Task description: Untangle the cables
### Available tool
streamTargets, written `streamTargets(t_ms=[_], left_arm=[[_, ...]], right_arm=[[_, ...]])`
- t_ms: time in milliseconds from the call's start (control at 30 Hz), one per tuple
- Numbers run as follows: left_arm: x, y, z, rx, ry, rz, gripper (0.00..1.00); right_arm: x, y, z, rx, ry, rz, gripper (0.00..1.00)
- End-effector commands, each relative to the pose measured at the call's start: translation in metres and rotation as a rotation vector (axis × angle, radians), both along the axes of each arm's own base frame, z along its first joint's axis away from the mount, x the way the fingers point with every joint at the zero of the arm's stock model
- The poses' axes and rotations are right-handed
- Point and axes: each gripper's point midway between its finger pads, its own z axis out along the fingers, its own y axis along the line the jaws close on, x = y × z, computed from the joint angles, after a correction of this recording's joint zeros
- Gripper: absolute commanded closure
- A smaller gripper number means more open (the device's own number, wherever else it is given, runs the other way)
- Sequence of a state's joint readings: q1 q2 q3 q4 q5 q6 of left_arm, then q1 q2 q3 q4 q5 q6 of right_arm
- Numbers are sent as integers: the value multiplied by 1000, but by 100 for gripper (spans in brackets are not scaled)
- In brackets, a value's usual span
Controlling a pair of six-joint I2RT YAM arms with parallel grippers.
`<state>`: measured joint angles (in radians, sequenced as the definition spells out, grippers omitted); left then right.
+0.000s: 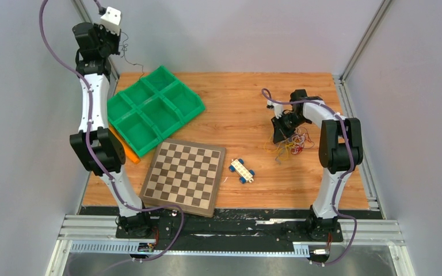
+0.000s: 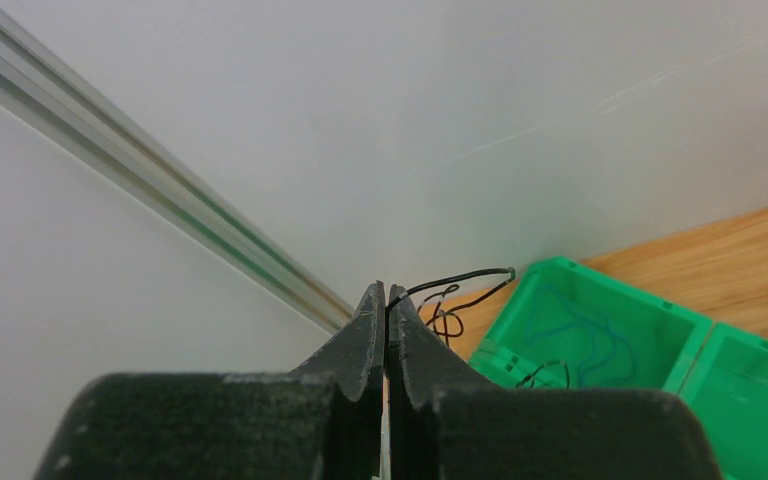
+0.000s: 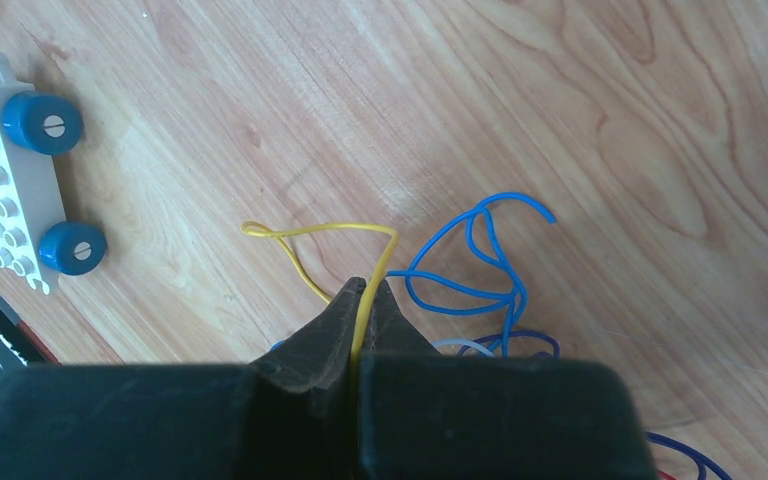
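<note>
Both clamped tight: right jaws pinch a yellow cable (image 3: 330,227) just above the clump (image 1: 292,144) at the surface's (image 1: 247,115) right, while left jaws grip a dark cable (image 2: 460,277) at far left, well apart.

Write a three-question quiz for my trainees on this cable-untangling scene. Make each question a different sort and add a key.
1. True or false: the right gripper has its jaws shut on a yellow cable.
2. What does the raised left gripper hold? A) a black cable B) a blue cable C) nothing
3. Fill in: the toy car on the table has ____ wheels.
Key: 1 true; 2 A; 3 blue.
</note>
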<state>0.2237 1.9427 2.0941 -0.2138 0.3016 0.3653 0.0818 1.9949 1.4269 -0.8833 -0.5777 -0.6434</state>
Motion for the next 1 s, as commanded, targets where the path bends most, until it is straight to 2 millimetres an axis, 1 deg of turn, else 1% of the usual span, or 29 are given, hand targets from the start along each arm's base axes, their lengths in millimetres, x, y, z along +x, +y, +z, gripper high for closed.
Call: streamTargets(t_ms=[0,33,67,100,133,267,333,433,467,500,533,567,600,667,733,833,900,967], left_arm=[[0,17,-18,108,-5,12,100],[-1,17,-15,125,-21,14,100],[-1,18,-30,145,3,7,100],[-2,17,-31,158,-3,2,100],[-1,18,-41,171,11,-1,100],[2,27,-56,202,30,34,100],[1,35,-54,206,21,58,100],[-4,51,-40,190,-1,92,100],[-5,55,-29,178,-21,103,100],[-8,62,-23,170,-30,116,100],[-10,64,-11,156,-49,121,100],[-13,68,-4,150,-59,123,100],[-16,69,11,140,-86,126,100],[-19,72,26,131,-111,128,100],[-22,74,35,130,-126,135,100],[-22,76,32,146,-114,130,100],[-20,77,23,164,-97,127,100],[-17,79,3,187,-61,122,100]], right_arm=[[7,2,6,3,-7,-7,100],[7,2,7,2,-6,-8,100],[7,2,7,1,-3,-8,100],[7,1,7,-2,-4,-10,100],[7,1,6,-4,0,-11,100],[6,-1,6,-16,5,-10,100],[7,-1,7,-17,6,-10,100],[6,-1,6,-20,9,-10,100],[6,-1,6,-18,10,-10,100],[5,-1,5,-17,12,-9,100],[6,-1,5,-17,12,-12,100],[6,-1,6,-15,12,-13,100],[7,0,6,-13,12,-13,100],[8,1,5,-8,17,-17,100],[11,3,6,-1,18,-21,100],[15,4,6,7,21,-32,100],[16,5,7,10,23,-35,100],[17,5,7,12,25,-37,100]])
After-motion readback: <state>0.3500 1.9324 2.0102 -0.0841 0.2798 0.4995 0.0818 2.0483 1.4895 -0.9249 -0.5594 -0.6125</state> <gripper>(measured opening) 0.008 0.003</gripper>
